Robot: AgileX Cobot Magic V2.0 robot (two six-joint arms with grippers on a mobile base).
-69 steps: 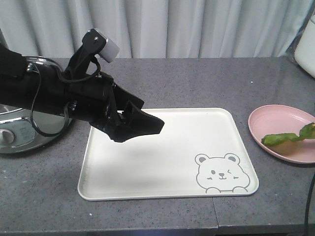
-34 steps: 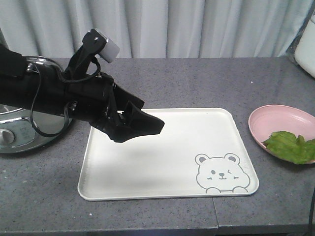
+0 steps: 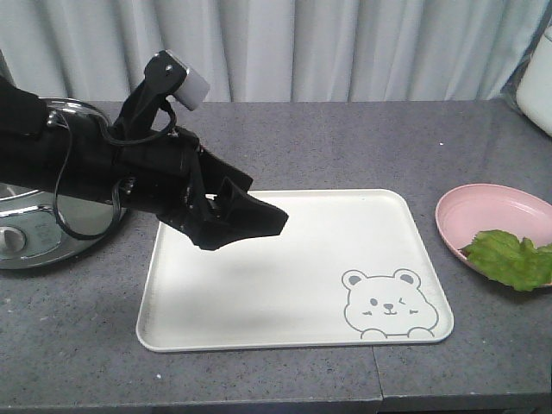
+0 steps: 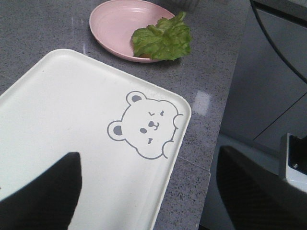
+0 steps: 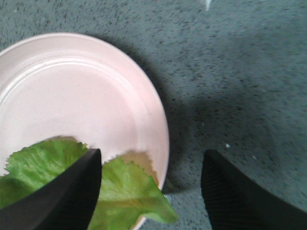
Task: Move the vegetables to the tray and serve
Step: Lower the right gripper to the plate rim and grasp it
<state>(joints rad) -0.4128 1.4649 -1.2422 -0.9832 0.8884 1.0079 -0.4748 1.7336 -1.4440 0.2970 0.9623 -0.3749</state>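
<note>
Lettuce [image 5: 124, 191] looks light, limp, easily torn; pinch its thick middle. Right jaws spread, leaf edge between them; left jaws spread, empty.

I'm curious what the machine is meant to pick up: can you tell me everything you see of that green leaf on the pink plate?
The lettuce leaf is bright green, crinkled and frilly-edged, with paler veins. It lies loose on the pink plate, on the side nearest the counter edge, one tip hanging over the rim. Nothing grips it: the right hand is open above it, one finger over the leaf, the other over the counter. Whether that finger touches it is unclear.
</note>
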